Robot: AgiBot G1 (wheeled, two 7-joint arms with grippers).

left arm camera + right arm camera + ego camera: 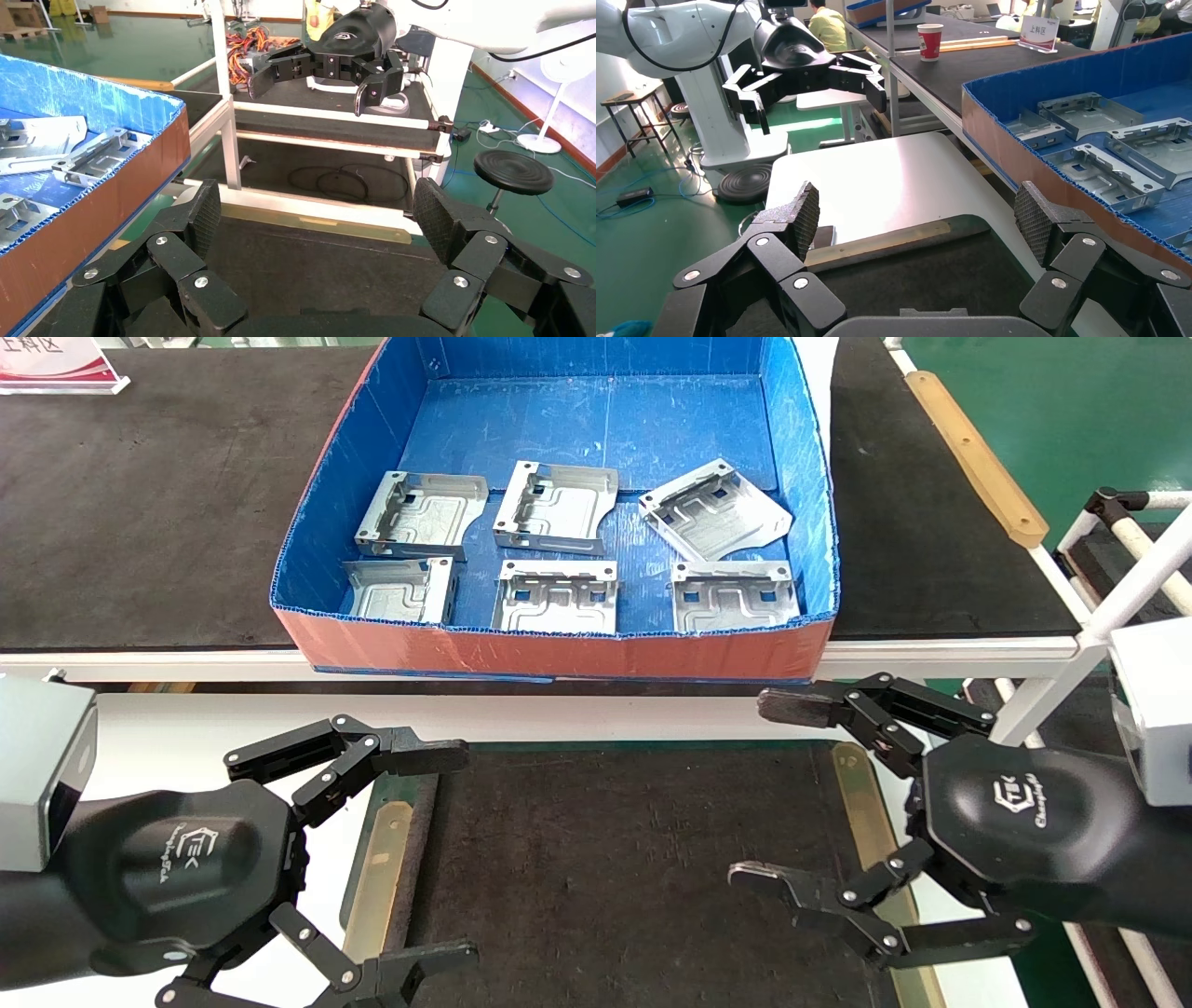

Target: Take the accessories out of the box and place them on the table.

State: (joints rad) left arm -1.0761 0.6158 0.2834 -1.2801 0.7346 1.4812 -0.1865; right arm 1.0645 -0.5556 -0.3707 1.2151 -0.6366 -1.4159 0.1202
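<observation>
Overhead, six accessories [559, 537] are seen inside the box [559, 649]. Both the left gripper [445, 854] and right gripper [768, 789] are held wide over the worktop [233, 719]. A red cup [929, 41] is shown only by the right wrist view.

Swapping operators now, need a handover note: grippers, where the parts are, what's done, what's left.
Left gripper: open, empty, over the near table's left side.
Right gripper: open, empty, over the dark mat, right side.
All six accessories sit in the blue box, two rows of three: back left, back middle, back right, front left, front middle, front right.
Done: nothing moved out yet.
Left: take all six out and set them on the table.
</observation>
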